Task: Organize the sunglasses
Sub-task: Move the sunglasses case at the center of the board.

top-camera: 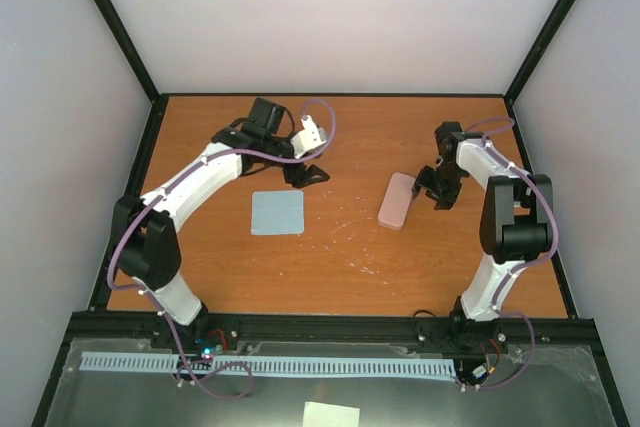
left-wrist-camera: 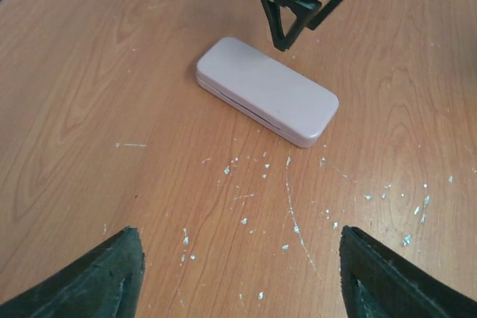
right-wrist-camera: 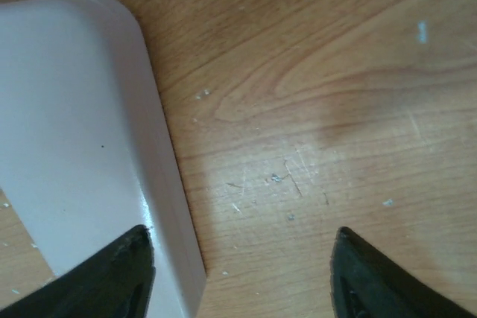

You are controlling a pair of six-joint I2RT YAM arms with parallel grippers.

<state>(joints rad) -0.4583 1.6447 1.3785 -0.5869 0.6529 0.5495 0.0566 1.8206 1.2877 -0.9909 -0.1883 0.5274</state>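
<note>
Hovering beside the pink case [top-camera: 398, 200] at centre-right, your right gripper [right-wrist-camera: 240, 247] stands spread, one finger over the case's edge; your left gripper [left-wrist-camera: 238, 240] is spread too. The sunglasses show nowhere. Centre over the case's width before closing.

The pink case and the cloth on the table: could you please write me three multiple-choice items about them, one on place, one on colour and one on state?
1. In the top view, where does the cloth lie from the case?
A) on it
B) to its left
C) to its right
2. What colour is the cloth?
A) red
B) green
C) blue-grey
3. The case is:
A) shut
B) wide open
C) standing on end

Answers: B, the cloth lies apart on the left; C, it shows blue-grey; A, the left wrist view shows the lid closed and the case lying flat.
</note>
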